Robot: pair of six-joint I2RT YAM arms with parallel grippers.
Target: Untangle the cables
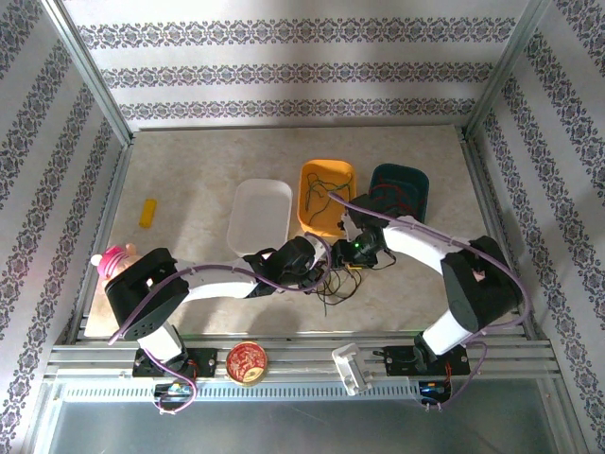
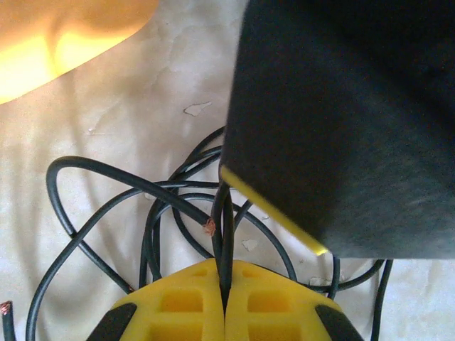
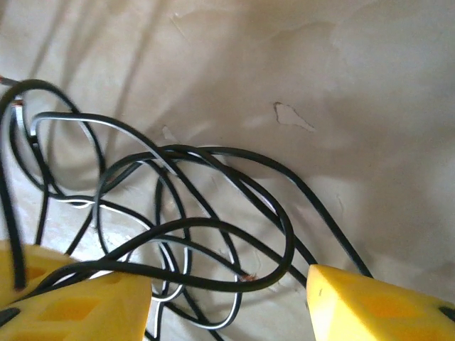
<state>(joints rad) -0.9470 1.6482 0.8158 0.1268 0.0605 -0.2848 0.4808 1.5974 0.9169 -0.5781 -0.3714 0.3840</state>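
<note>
While pinching one black cable [image 2: 226, 234] in the pressed-together left gripper [image 2: 225, 277], risks cinching the cables [image 2: 106, 169] looped just ahead on the tabletop [image 2: 142, 85] if pulled hard. Holds the right gripper [image 3: 229, 280] spread above that tangle, gripping nothing; may snag a stray loop.

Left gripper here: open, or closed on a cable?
Shut. In the left wrist view the left gripper's yellow fingers meet, with a black cable pinched between them.
</note>
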